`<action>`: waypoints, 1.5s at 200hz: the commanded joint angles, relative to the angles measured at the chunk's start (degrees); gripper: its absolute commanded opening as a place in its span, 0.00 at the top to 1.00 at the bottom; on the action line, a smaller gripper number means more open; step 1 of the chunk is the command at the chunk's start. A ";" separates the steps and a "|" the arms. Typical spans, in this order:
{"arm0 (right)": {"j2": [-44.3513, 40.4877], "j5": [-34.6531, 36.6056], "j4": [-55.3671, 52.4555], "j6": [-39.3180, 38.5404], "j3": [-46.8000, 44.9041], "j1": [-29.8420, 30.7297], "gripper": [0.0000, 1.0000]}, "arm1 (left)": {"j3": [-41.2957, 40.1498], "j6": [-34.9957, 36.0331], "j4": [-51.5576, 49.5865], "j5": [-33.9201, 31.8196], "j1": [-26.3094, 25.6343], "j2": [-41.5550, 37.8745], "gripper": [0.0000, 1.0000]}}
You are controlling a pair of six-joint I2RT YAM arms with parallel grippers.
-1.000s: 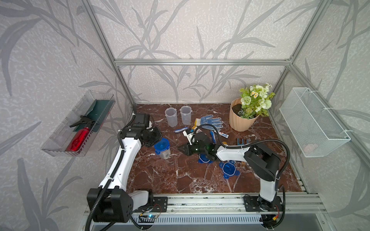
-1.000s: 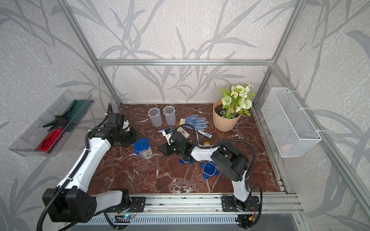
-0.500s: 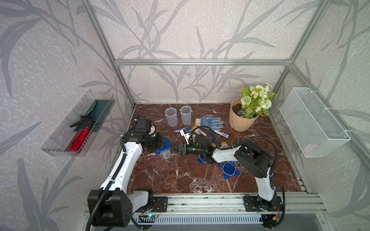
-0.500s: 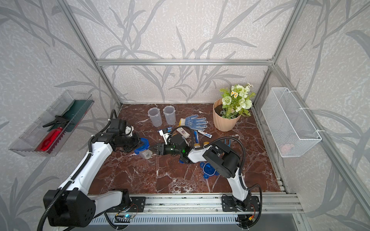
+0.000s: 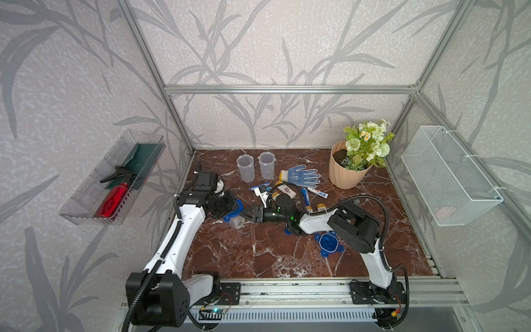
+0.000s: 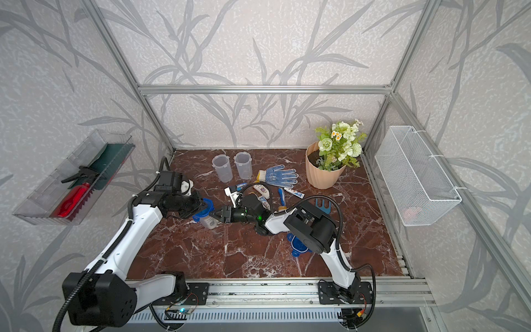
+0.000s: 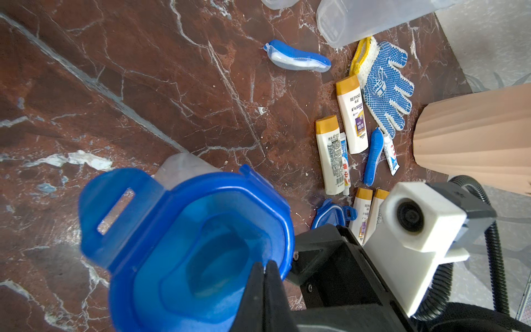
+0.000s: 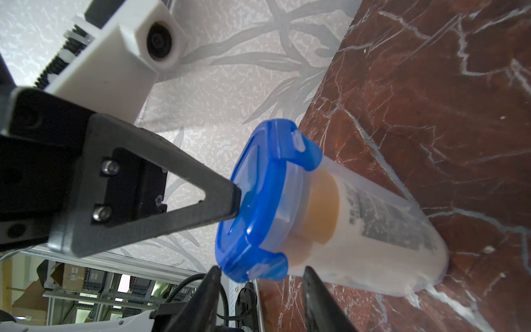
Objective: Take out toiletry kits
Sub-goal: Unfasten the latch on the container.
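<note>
My left fingers (image 8: 235,201): pinched tight together with nothing between them. The tips push on the top of the lid (image 8: 258,198).
My right fingers (image 5: 245,215): spread apart and holding nothing. The tips sit by a flap on the lid's edge. I cannot tell if they touch it.
The cup (image 8: 373,230): see-through, with the blue lid on. Its bottom rests on the tabletop (image 5: 258,258). It is well apart from the pot (image 5: 346,172), on my left arm's side of it.
Inside the cup: a white bottle (image 8: 321,212) with a gold cap shows through the wall. The rest is too foggy to tell.
The loose bottles (image 7: 352,115): four, white with gold caps, lying flat near the pot on the side toward the cup.
The toothbrushes (image 7: 373,156): two, blue and white. One lies near the pot, the other farther off.
The toothpaste tubes (image 7: 391,153): two small white ones. One touches the near toothbrush, one lies against a bottle.
The glove (image 5: 301,174): flat, near the pot, fingertips pointing at it.
The empty cups (image 5: 245,168): two, upright, side by side by the back wall, well apart from the pot.
The loose lids (image 5: 329,243): two blue ones, well apart from the pot. One is partly hidden by my right arm.
</note>
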 commanded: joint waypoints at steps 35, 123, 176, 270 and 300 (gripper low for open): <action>2.60 -2.05 10.22 4.79 2.38 0.70 0.54 | -6.45 -1.47 -4.15 -6.13 0.13 -0.56 1.00; 2.23 -2.29 20.73 6.93 1.02 0.80 0.54 | -12.51 -5.35 -1.45 -6.35 0.24 -2.18 1.00; 0.83 -2.66 22.98 5.50 0.56 0.80 0.54 | -16.16 -7.75 -1.07 -7.14 0.16 -5.02 1.00; -2.03 -2.68 22.59 2.97 -0.16 -0.06 0.54 | -17.84 -9.18 -2.08 -8.54 0.07 -7.14 1.00; -4.14 -2.68 20.71 0.88 -0.92 -0.47 0.54 | -17.86 -9.19 -2.27 -8.91 0.05 -6.82 1.00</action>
